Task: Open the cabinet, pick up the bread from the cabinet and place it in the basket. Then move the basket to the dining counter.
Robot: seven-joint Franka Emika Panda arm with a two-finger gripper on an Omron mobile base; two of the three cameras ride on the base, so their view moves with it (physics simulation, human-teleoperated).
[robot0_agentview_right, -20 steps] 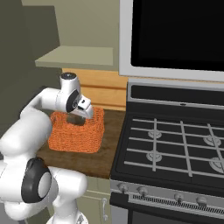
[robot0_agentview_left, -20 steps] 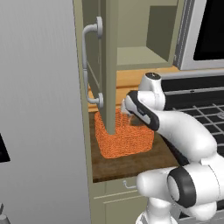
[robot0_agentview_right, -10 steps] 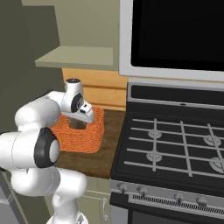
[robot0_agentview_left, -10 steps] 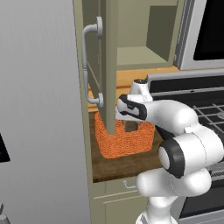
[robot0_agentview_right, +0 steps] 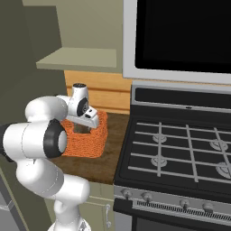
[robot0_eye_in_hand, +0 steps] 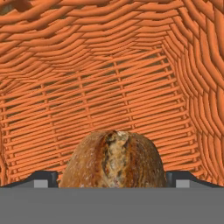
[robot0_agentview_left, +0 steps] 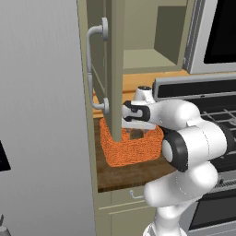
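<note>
The white arm's two-finger gripper [robot0_eye_in_hand: 112, 179] is reaching down into the rectangular bright-orange woven wicker basket [robot0_agentview_left: 131, 150], and its jaws are closed on the loaf, clamped rather than released, with one dark fingertip showing on either side of the round, brown, crusty loaf of bread [robot0_eye_in_hand: 112, 159]. The loaf is lying directly between the jaws, its cracked top facing the hand camera and the woven basket floor spreading out beyond it; the fingertips are touching its sides. Judging from this, the bread is still held in the basket because the placing step is not yet at its end, and the fingers have yet to part so the loaf can rest on the weave on its own. The basket is sitting on the short dark wood countertop [robot0_agentview_left: 138, 173] just beside the black gas stove [robot0_agentview_right: 180, 153], below the tall sage-green wall cabinet [robot0_agentview_left: 115, 69], whose door is standing open toward the base, likely left that way after access to the shelf. The carry to the dining counter is not yet begun.
</note>
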